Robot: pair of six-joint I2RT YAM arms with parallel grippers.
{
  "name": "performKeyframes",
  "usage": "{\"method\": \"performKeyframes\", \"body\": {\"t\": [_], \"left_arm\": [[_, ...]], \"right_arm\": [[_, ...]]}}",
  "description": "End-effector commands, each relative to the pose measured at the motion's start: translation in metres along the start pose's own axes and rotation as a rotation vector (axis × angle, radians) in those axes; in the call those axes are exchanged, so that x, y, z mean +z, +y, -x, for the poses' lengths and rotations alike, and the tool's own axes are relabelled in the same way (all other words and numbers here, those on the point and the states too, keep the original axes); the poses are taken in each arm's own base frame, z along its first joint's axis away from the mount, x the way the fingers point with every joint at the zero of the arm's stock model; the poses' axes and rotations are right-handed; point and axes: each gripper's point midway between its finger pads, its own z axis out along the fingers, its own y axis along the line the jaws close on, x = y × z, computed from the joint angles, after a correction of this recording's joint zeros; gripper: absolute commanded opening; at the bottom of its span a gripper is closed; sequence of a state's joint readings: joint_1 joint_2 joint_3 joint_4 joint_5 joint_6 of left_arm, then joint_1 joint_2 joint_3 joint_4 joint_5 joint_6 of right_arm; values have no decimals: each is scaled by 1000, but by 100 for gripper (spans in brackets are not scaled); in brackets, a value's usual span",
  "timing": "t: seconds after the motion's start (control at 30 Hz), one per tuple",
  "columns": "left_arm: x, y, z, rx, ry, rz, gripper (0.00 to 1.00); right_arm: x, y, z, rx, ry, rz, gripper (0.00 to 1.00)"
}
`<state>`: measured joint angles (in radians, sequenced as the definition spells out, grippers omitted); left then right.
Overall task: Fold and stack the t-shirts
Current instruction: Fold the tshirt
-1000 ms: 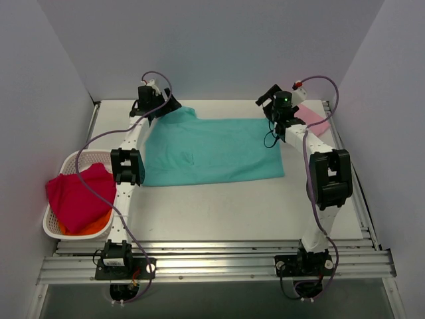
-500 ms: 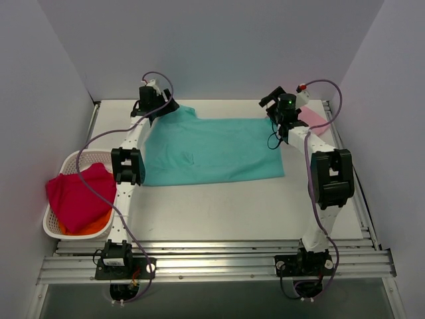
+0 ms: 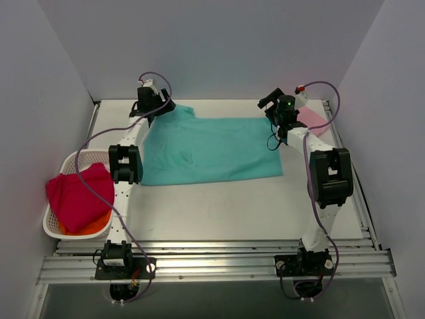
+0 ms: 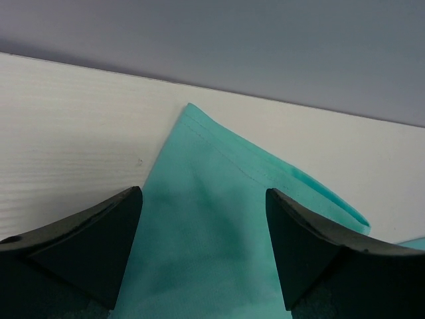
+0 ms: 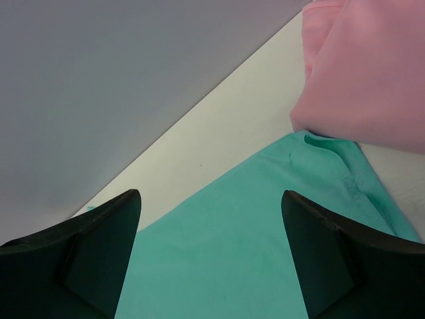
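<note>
The teal-green t-shirt [image 3: 209, 149] lies spread flat across the far middle of the table. Its sleeve corner shows in the left wrist view [image 4: 219, 219] and its far right part in the right wrist view [image 5: 265, 246]. The pale pink t-shirt [image 3: 313, 119] lies bunched at the far right corner, and shows in the right wrist view [image 5: 365, 73]. My left gripper [image 3: 161, 106] is open just above the teal shirt's far left corner [image 4: 202, 259]. My right gripper [image 3: 269, 106] is open above the shirt's far right corner [image 5: 209, 259]. Neither holds anything.
A white lattice basket [image 3: 63, 163] with red and orange cloth [image 3: 76, 196] stands at the left edge. Grey walls close the back and sides. The metal rail [image 3: 212, 262] runs along the near edge.
Both grippers have shifted slightly at the shirt's far corners; the right one turned and lifted a little. The teal shirt has slid slightly left.
</note>
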<state>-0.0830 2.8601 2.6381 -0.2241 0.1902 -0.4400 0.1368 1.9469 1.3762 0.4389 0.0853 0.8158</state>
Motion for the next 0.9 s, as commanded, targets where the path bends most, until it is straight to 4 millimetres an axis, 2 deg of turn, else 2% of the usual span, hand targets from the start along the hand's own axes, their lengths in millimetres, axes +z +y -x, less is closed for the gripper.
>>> {"method": "performKeyframes", "body": {"t": [0.0, 0.03, 0.1, 0.17, 0.2, 0.37, 0.57, 0.87], "left_arm": [[-12, -9, 32, 28, -110, -49, 86], [-23, -23, 55, 41, -168, -89, 87], [-25, -22, 54, 52, -178, -79, 88], [-22, -11, 54, 48, -162, -22, 88], [-17, -3, 44, 37, -106, 11, 88], [-7, 10, 25, -18, -42, 32, 88], [-8, 8, 17, -25, -3, 15, 77], [-8, 2, -12, -61, 102, -33, 76]], "right_arm": [[5, 6, 7, 19, -23, 32, 82], [6, 5, 8, 18, -24, 31, 82], [8, 3, 3, 18, -13, 28, 82], [10, 2, 3, 23, -12, 31, 82], [10, 3, 2, 23, -10, 34, 82], [11, 3, 3, 28, -6, 42, 82], [11, 0, 5, 44, 1, 51, 82], [4, 0, 15, 76, -16, 69, 82]]}}
